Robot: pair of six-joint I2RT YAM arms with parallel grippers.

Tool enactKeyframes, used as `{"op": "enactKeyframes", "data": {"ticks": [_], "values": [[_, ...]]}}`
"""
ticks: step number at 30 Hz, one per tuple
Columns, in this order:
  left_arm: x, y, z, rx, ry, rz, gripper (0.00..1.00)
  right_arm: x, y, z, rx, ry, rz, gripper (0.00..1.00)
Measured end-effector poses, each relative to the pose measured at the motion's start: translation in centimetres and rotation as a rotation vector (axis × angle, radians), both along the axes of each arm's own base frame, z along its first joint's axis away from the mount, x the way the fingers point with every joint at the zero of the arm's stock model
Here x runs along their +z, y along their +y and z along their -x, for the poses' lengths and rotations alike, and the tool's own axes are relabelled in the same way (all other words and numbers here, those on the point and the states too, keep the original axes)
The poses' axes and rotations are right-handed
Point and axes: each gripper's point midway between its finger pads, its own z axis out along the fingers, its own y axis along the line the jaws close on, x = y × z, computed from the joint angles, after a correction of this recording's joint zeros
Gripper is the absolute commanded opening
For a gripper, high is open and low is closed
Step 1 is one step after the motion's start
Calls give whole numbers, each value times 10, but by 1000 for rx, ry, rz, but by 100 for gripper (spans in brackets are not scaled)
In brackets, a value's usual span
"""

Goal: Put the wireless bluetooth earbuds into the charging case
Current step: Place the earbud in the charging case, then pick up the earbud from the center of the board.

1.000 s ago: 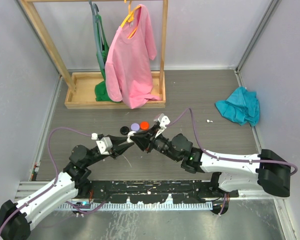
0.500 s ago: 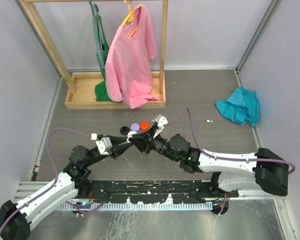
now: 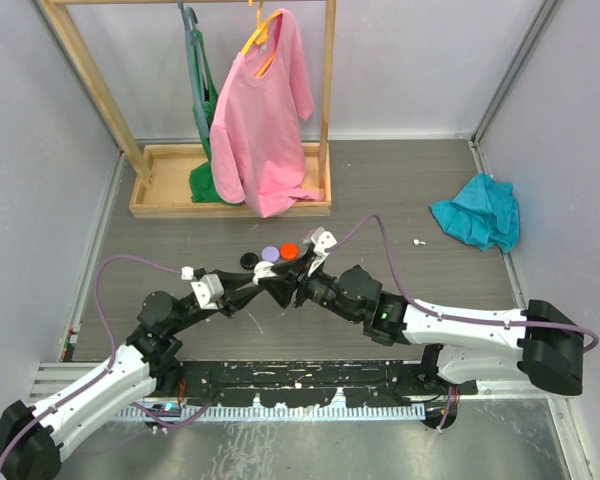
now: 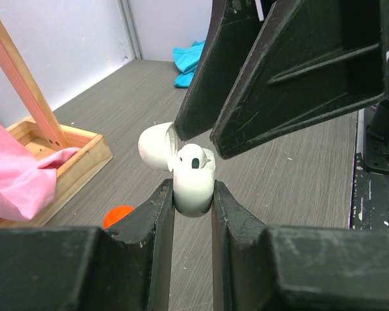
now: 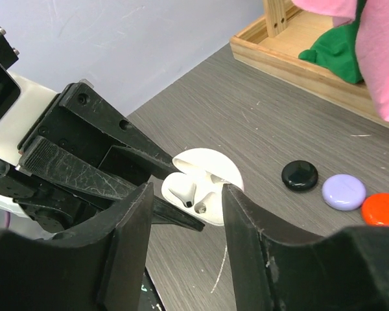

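Over the grey worktop (image 3: pixel 430 200), left fingers (image 4: pixel 157 227) clamped the open charging case (image 4: pixel 193 193) upright while right fingers (image 5: pixel 126 240) hung apart directly above its earbud (image 4: pixel 193 159).

Left pincer (image 4: pixel 193 194) narrowly clamped; right pincer (image 5: pixel 187 202) spread wide, tip to tip with it.

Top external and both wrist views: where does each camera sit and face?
Top external: above and behind, looking down at the table; left arm and right arm show.
Left wrist: looks along the left tool, shut on the charging case.
Right wrist: looks down through the open right tool at that case.
Shared: both wrist views show the open case.
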Motion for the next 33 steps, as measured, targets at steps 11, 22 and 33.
{"op": "enactKeyframes", "data": {"ticks": [11,22,33], "values": [[-1,2,-5,26,8,1,0,28,-30,-25,-149,-27,145,64],[-1,4,-9,54,13,4,0,-33,-146,-117,-524,204,399,64],[4,6,-8,58,-2,17,0,-108,-258,-161,-812,511,541,64]]}}
